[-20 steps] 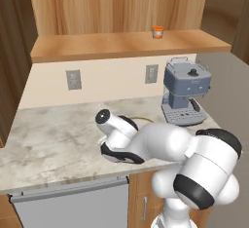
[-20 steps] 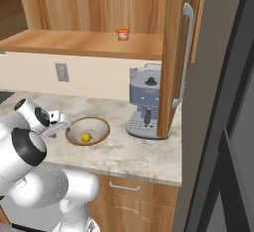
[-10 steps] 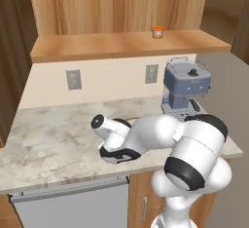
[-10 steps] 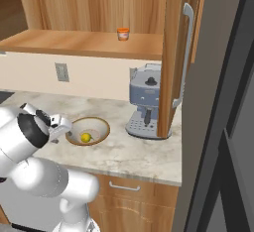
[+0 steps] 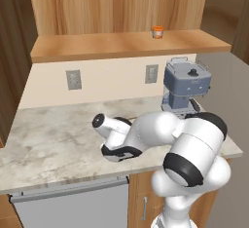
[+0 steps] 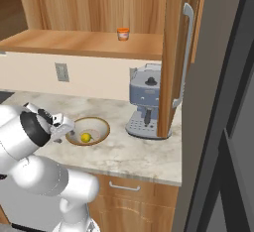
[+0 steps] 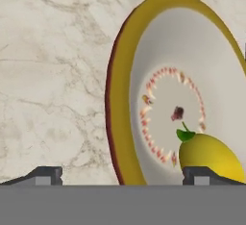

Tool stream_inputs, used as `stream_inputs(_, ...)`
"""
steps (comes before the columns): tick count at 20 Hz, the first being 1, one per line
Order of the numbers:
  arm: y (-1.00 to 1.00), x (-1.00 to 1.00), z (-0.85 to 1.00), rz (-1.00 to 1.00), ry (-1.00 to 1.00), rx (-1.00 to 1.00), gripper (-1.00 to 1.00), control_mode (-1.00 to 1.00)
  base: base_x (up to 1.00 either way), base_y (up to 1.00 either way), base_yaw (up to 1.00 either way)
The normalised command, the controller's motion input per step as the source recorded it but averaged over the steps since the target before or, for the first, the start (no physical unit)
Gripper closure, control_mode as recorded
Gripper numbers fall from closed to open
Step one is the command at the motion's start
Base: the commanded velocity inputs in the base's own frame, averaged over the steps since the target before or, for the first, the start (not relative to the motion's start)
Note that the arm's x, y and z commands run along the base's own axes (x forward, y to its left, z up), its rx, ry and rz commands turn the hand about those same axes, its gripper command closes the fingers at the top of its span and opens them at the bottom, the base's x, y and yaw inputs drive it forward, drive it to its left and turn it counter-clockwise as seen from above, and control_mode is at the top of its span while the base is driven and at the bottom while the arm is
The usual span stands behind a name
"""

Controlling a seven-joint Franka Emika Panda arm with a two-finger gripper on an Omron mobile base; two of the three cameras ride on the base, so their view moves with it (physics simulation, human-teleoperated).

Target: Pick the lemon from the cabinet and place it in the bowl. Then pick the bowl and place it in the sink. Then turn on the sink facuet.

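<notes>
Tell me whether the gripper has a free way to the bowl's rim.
Probably yes: the gripper is open, a fingertip either side of the bowl rim, nothing between; the lemon lies inside.

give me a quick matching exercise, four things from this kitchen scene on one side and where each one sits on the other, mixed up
Things:
1. lemon
2. bowl
3. small jar with orange lid
4. coffee machine

Places:
a. on the cabinet shelf
b. on the marble counter, by the gripper
c. inside the bowl
d. on the counter beside the open cabinet door

Pairs: 1-c, 2-b, 3-a, 4-d
</notes>
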Motion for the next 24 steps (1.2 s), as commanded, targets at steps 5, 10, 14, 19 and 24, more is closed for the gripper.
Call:
stream_inputs(5,-0.3,0.01,-0.03,0.0,0.0,-0.01,-1.0,-1.0,0.0,0.0,0.0)
stream_inputs(10,-0.34,0.0,0.0,0.0,0.0,0.0,1.0,-1.0,0.0,0.0,0.0)
stream_inputs(14,-0.28,0.0,0.0,0.0,0.0,0.0,1.0,-1.0,0.0,0.0,0.0)
stream_inputs(19,-0.01,0.0,0.0,0.0,0.03,0.0,1.0,-1.0,0.0,0.0,0.0)
stream_inputs(24,-0.01,-0.08,0.24,0.01,0.0,0.0,1.0,-1.0,0.0,0.0,0.0)
